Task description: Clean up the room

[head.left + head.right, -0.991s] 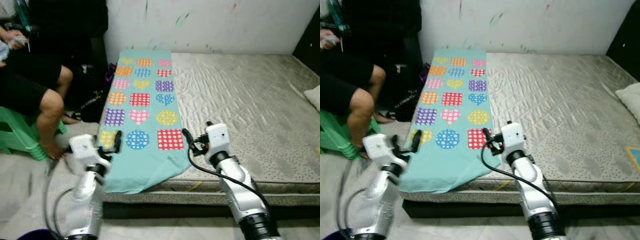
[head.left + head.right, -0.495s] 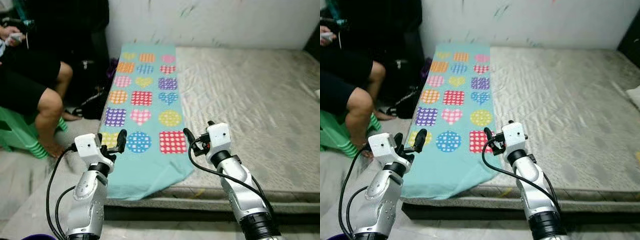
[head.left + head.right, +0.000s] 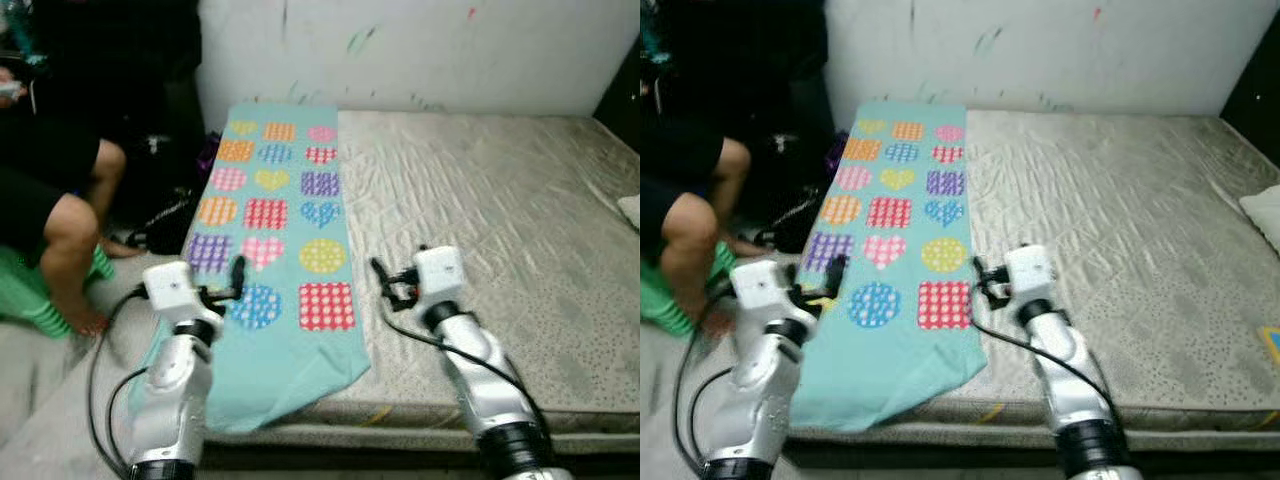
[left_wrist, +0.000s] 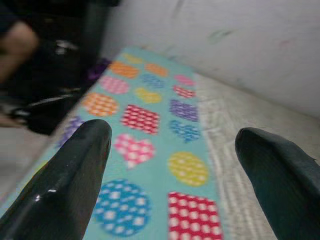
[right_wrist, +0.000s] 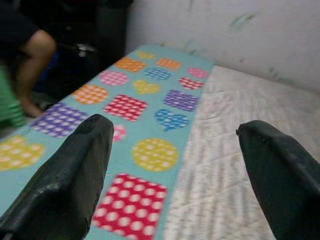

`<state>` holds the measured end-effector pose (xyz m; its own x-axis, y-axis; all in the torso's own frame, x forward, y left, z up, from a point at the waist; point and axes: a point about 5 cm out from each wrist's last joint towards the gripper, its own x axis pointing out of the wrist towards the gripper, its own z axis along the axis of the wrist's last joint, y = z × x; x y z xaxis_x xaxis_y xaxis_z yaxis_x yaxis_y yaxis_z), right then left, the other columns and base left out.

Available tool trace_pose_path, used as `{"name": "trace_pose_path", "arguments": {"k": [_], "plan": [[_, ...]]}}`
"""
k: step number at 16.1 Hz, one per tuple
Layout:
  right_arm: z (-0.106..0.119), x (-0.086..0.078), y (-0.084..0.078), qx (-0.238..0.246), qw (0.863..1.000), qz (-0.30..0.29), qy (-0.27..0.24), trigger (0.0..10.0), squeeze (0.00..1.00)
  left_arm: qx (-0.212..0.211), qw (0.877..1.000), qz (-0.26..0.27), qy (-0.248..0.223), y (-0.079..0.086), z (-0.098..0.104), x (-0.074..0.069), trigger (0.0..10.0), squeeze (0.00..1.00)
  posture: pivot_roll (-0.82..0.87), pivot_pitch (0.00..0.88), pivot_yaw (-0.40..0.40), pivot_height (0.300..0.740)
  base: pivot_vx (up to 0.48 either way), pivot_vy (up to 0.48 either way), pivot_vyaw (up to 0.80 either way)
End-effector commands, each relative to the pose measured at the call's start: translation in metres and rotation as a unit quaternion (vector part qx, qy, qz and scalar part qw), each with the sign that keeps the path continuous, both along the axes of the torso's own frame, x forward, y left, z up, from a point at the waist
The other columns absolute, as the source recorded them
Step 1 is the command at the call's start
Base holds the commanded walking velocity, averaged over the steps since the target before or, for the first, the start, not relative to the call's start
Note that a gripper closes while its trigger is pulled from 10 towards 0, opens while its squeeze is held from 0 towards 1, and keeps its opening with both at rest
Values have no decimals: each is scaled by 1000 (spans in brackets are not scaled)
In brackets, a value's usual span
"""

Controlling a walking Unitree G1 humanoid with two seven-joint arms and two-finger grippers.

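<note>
Left eye view: both released pincers, left pincer (image 3: 222,291) and right pincer (image 3: 387,284), are raised as before, only the left one over the patterned blanket (image 3: 275,220), whose far end is seen closer in the wrist views.

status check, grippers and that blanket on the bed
Left gripper and right gripper open, hovering, holding nothing. Patterned blanket flat along mattress edge. Seated person close by.

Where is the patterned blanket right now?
The blanket lies along the mattress's left edge, from the wall to the near edge, where its corner hangs over, beside the seated person.
</note>
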<state>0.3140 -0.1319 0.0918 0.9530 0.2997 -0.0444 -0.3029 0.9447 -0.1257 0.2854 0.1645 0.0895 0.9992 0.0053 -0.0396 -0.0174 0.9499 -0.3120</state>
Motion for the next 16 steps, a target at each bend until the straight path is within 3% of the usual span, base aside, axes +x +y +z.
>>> {"name": "trace_pose_path", "arguments": {"k": [1, 3, 6, 14, 16], "plan": [[2, 1, -1, -2, 1000, 1, -2, 10000, 0, 2, 1000, 2, 10, 0, -3, 0, 10000, 0, -165, 0, 1, 740, 0, 0, 0], [1, 2, -2, -4, 1000, -1, 3, 10000, 0, -5, 1000, 3, 12, 0, -4, 0, 10000, 0, -166, 0, 1, 740, 0, 0, 0], [0, 2, -1, -5, 1000, -1, 6, 10000, 0, -10, 1000, 0, 13, 0, -4, 0, 10000, 0, -167, 0, 1, 740, 0, 0, -800], [-1, 2, -1, -4, 1000, 1, 8, 10000, 0, -12, 1000, -3, 15, -1, -4, 0, 10000, 0, -166, 0, -2, 740, 0, 480, -66], [-1, 2, -1, -4, 1000, 2, 9, 10000, 0, -11, 1000, -5, 6, -2, -3, 0, 10000, 0, -166, 0, -2, 740, 0, 0, 0]]}}
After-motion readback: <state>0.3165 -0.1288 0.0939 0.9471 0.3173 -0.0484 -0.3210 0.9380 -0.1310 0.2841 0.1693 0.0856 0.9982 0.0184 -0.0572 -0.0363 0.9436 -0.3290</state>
